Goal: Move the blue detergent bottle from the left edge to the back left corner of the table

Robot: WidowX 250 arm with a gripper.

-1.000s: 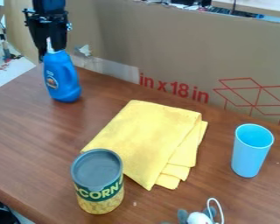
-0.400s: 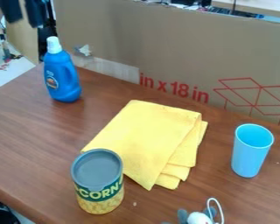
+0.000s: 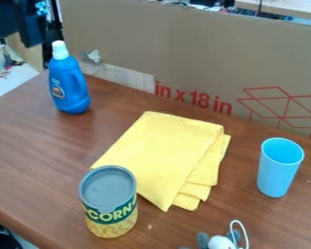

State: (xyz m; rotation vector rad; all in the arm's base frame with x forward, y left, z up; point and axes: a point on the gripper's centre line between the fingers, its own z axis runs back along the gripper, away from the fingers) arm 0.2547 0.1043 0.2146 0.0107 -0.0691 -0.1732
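Note:
The black gripper hangs at the top left corner, above and to the left of the blue bottle. Its two dark fingers stand apart with nothing seen between them. The bottle, with a white cap, is upright near the table's back left edge and apart from the gripper. A folded yellow cloth lies mid-table. The corn can stands upright at the cloth's lower left corner, hiding a bit of it. On the right stands a light blue cup, its opening upward.
A grey and white toy-like object with a white loop is cut off by the bottom edge. Behind the wooden table a tall cardboard panel runs along the back. The table's front left edge slopes down toward the bottom.
From in front of the bottle's cap, the gripper has moved up and left, clear of the bottle, then slightly lower at the corner. The bottle and the other things have stayed put.

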